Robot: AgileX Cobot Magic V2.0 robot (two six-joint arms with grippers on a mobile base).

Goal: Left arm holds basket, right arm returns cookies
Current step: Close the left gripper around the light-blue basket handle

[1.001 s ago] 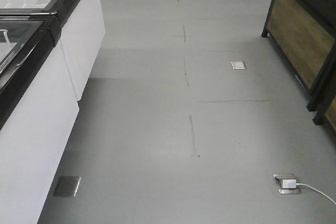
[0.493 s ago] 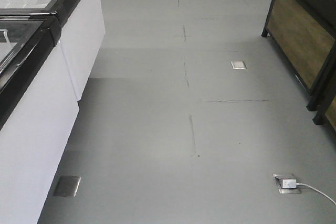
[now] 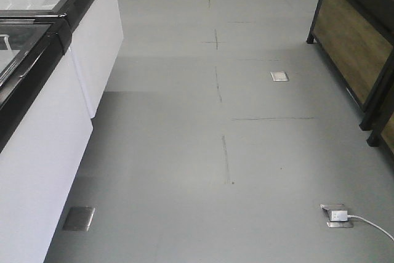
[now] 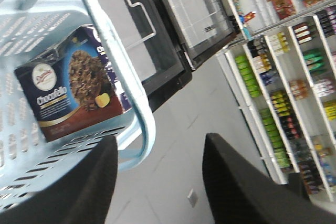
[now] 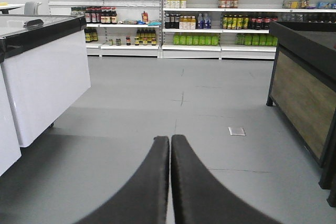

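Observation:
In the left wrist view the light blue basket (image 4: 23,22) fills the left side. Its pale loop handle (image 4: 140,114) curves down beside my left finger. The cookies (image 4: 73,87), a dark navy carton with a chocolate-cookie picture, lie inside against the slotted wall. My left gripper (image 4: 160,153) is open, with part of the basket and floor showing between its two black fingers. In the right wrist view my right gripper (image 5: 170,141) is shut, pads together, holding nothing, and points down the aisle. Neither arm shows in the front view.
A white chest freezer (image 3: 43,97) with black-framed glass lids runs along the left. A dark wood-panelled stand (image 3: 354,41) is on the right. A floor socket with a white cable (image 3: 337,215) lies at the front right. Stocked shelves (image 5: 199,24) line the far wall.

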